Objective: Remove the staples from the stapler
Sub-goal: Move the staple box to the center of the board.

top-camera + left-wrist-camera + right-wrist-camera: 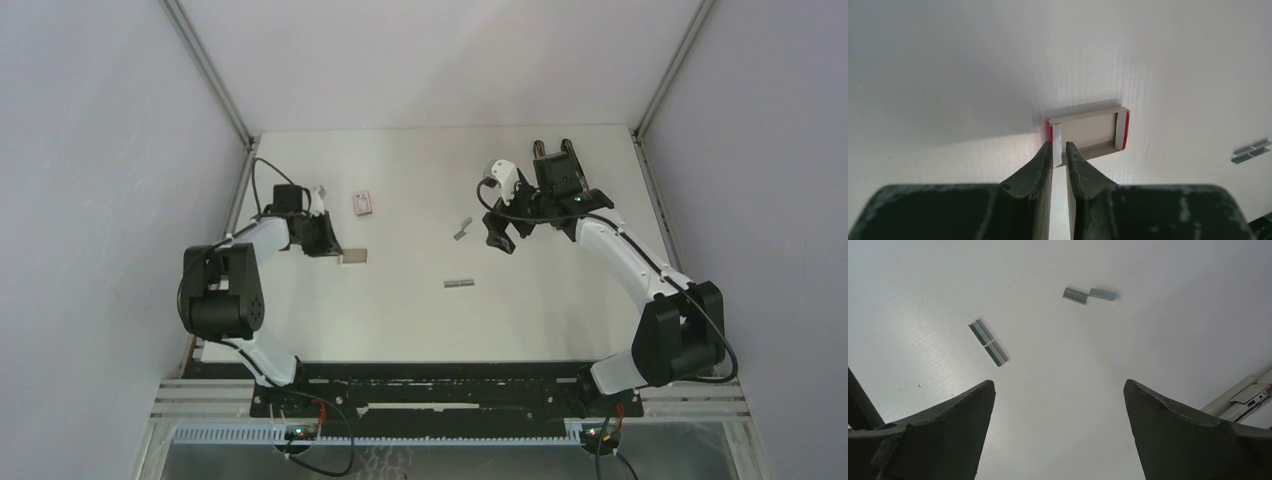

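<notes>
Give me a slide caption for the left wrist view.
Left claw pinches the wall of a small open cardboard tray; staples lie apart.

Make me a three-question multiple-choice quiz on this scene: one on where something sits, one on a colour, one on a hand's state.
1. Where is the pink box?
A. in the right hand
B. on the table, beyond the tray
C. inside the tray

2. What colour are the staples?
A. grey
B. gold
C. blue

3. How is the left hand?
A. wide open
B. shut on a staple strip
C. shut on the tray's wall

Answers:
1 B: the top view shows the box lying apart from the tray, on its far side.
2 A: the right wrist view shows grey strips.
3 C: the left wrist view shows both fingers pinching the tray's side wall.
</notes>
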Robot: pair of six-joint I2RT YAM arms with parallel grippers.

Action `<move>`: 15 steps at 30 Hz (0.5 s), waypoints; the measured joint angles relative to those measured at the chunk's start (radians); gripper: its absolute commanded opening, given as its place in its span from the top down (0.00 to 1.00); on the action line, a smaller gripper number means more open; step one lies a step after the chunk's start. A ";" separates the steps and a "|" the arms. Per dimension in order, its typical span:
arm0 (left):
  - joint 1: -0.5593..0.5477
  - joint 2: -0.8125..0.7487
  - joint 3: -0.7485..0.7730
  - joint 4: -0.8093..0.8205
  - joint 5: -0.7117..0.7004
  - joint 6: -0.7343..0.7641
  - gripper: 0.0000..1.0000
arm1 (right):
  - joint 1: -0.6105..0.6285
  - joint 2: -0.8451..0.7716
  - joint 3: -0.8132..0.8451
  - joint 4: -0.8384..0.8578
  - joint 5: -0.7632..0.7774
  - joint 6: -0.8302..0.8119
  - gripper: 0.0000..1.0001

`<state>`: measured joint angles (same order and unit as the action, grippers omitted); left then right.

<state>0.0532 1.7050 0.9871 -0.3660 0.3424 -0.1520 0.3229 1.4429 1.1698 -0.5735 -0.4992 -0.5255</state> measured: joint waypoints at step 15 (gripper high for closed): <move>-0.101 -0.022 -0.076 0.089 0.040 -0.085 0.72 | 0.042 0.054 0.000 -0.028 -0.023 -0.077 0.00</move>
<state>-0.0479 1.6829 0.9115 -0.2775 0.3820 -0.2371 0.3649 1.4967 1.1698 -0.6014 -0.5220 -0.6025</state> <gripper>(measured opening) 0.271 0.997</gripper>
